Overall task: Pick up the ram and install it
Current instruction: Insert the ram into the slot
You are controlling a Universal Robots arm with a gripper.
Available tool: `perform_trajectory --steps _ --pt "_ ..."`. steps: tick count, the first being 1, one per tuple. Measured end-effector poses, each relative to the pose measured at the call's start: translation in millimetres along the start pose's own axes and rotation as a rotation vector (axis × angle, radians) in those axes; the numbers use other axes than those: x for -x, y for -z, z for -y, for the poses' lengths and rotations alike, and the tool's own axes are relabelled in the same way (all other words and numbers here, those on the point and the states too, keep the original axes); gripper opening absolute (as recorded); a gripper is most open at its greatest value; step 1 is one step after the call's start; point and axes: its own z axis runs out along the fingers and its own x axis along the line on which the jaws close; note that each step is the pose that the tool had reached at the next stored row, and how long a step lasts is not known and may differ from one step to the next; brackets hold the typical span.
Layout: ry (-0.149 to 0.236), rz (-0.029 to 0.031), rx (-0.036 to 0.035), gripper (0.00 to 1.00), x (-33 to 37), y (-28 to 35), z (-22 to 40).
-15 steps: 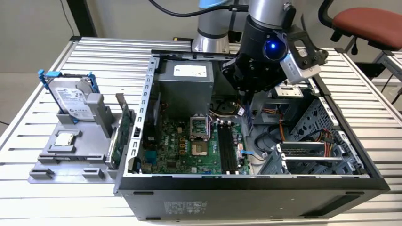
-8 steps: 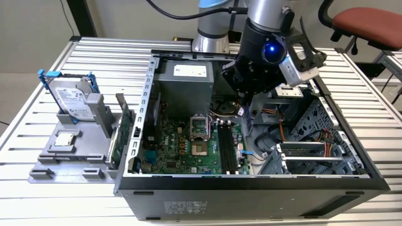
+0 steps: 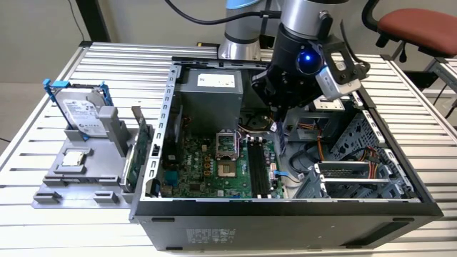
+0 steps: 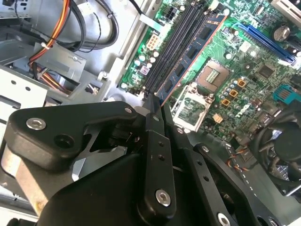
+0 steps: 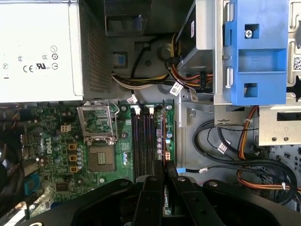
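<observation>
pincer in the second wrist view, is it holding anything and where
The pincer is shut on the ram, gripping it at one end, with the stick reaching along the motherboard's memory slots.

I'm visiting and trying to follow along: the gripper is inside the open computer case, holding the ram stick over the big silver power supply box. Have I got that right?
Nearly. The gripper is inside the open case and shut on the ram, but not over the power supply. The second wrist view shows the stick over the long black memory slots on the green motherboard, beside the processor socket.
</observation>
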Motion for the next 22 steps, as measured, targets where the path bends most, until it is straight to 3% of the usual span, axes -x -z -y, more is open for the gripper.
perform_trajectory --steps 22 --pt "0.000 0.0015 0.0000 0.00 0.9 -8.6 -0.1"
